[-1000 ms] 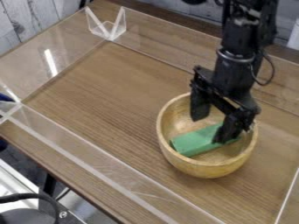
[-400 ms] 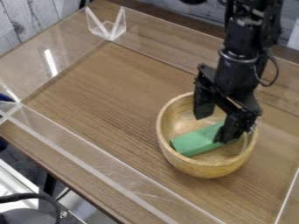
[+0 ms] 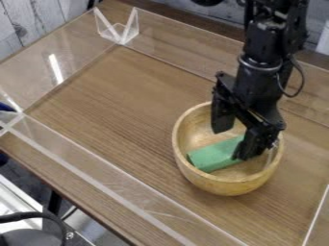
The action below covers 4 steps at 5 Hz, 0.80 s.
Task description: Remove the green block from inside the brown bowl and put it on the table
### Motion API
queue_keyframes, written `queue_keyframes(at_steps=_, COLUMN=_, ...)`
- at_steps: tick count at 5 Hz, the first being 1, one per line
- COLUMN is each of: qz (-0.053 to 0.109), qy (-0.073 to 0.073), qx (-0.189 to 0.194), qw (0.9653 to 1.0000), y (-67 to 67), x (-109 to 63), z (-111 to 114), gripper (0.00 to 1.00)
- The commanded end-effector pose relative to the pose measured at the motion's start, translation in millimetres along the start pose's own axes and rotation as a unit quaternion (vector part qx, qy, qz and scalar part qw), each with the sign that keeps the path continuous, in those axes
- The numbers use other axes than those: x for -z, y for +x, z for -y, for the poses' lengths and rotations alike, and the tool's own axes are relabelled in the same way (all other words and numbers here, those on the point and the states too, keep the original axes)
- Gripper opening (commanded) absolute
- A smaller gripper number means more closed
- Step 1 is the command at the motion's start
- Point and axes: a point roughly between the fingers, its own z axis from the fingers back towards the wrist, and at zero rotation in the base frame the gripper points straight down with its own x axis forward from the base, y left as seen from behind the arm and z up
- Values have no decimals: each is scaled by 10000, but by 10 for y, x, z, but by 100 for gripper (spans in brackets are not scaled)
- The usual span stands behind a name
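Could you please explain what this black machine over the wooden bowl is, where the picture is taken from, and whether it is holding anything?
The black machine is a single robot arm ending in a gripper, a two-fingered claw that points straight down. The one view comes from a camera set above and to one side of the table, a wood-grain top bordered by low clear walls. On it stands the brown bowl, and the green block lies inside it. The gripper is open, its fingers lowered into the bowl by the block, and it holds nothing yet.
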Motion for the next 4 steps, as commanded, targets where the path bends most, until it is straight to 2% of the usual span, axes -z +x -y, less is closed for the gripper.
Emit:
queue_keyframes(at_steps=1, qz=278, qy=30, qx=48, qw=9996, y=52, x=-110, z=-26, gripper=100)
queue_keyframes(at_steps=4, qz=334, qy=-12, qx=98, qw=9994, y=68, x=-89, z=-57, gripper=100)
